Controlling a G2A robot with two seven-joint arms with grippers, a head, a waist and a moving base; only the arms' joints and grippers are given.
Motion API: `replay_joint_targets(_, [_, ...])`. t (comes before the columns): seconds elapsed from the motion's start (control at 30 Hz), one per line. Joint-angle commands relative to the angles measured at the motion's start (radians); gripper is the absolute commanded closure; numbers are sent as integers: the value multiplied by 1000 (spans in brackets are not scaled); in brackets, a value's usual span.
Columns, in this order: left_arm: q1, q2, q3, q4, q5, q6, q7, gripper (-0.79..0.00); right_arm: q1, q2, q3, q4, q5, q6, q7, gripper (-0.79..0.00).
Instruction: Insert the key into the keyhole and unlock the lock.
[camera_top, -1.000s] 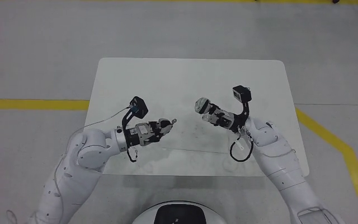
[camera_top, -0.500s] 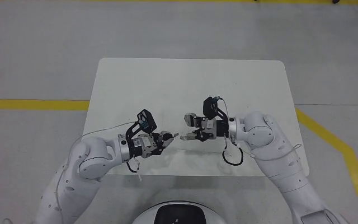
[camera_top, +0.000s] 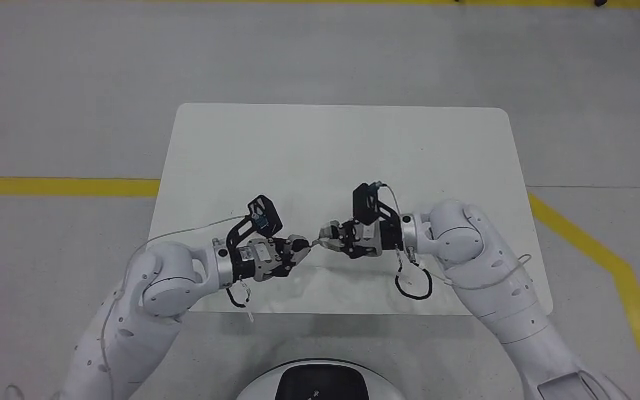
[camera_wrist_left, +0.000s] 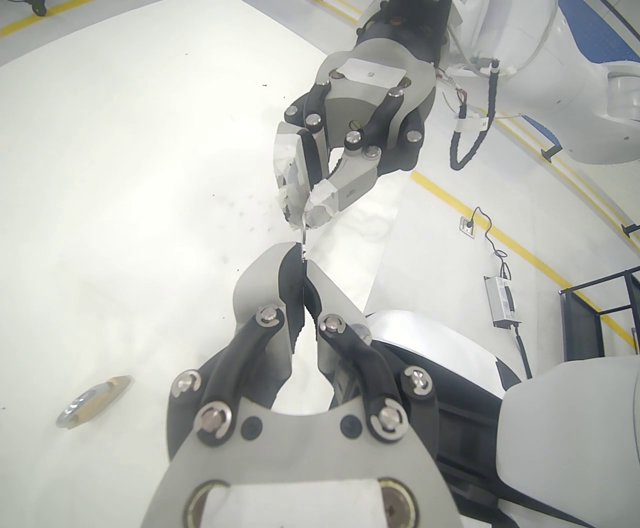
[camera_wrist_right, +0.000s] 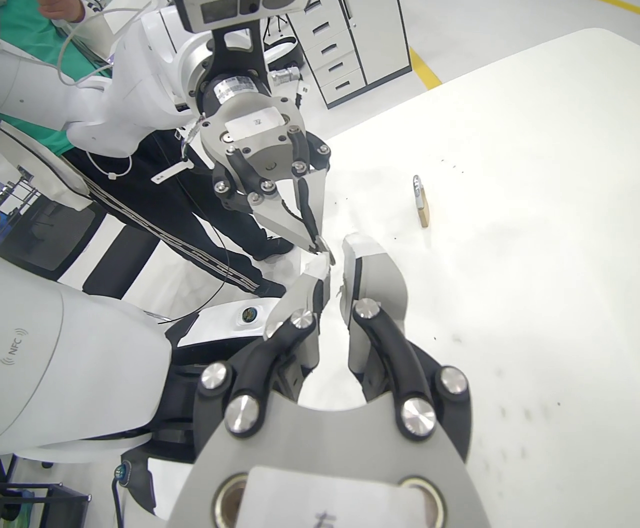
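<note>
**Top view.** Both arms meet over the near middle of the white table (camera_top: 440, 140). The left gripper (camera_top: 303, 246) and the right gripper (camera_top: 324, 237) point at each other, tip to tip. The key (camera_top: 313, 242) shows as a small metal piece between them, held above the tabletop.

**Left wrist view.** The left gripper (camera_wrist_left: 302, 250) has its fingers pressed together on the key (camera_wrist_left: 303, 239). The key is seen edge-on as a thin metal strip. It projects straight out past the fingertips. The far end of the key sits between the tape-wrapped fingertips (camera_wrist_left: 320, 205) of the right gripper (camera_wrist_left: 303, 217), which faces the left gripper head-on. Those taped tips are closed on the key. The lock (camera_wrist_left: 95, 400) lies flat on the table, well apart from both grippers. Its tan body and silver metal part are visible. Nothing touches it.

**Right wrist view.** The right gripper (camera_wrist_right: 338, 260) has its fingers closed on the key tip. A narrow strip of table shows between them. The left gripper (camera_wrist_right: 320, 240) comes in from the opposite side, clamped on the key (camera_wrist_right: 326, 249). The key tip is between the right gripper's fingertips. The lock (camera_wrist_right: 421, 200) lies on the table beyond both grippers, apart from them.
</note>
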Motion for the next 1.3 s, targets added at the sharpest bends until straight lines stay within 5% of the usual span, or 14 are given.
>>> replay_joint_targets(0.0, [-5, 0, 7, 2, 1, 0, -1, 0, 1, 2, -4, -3, 4, -6, 1, -55])
replay_joint_targets(0.3, [-13, 4, 28, 9, 14, -4, 14, 0, 10, 11, -21, -17, 16, -31, 4, -154])
replay_joint_targets(0.43, [-9, 7, 26, 7, 15, -6, 18, 0, 18, 15, -33, -24, 16, -24, 15, -92])
replay_joint_targets(0.47, [-8, 8, 25, 6, 14, -7, 19, 0, 20, 16, -36, -25, 15, -21, 16, -3])
replay_joint_targets(0.8, [-3, 18, 11, 6, -5, -10, 15, 0, 35, 22, -60, -20, 20, -14, 9, 0])
replay_joint_targets(0.83, [-3, 19, 10, 6, -7, -11, 15, -240, 35, 23, -60, -19, 21, -15, 5, 0])
replay_joint_targets(0.87, [-2, 20, 10, 6, -10, -12, 14, -785, 34, 24, -59, -17, 24, -14, -1, 0])
replay_joint_targets(1.27, [31, 38, -106, 52, -55, -59, 121, -785, -46, 46, 71, 56, 109, -52, -240, 0])
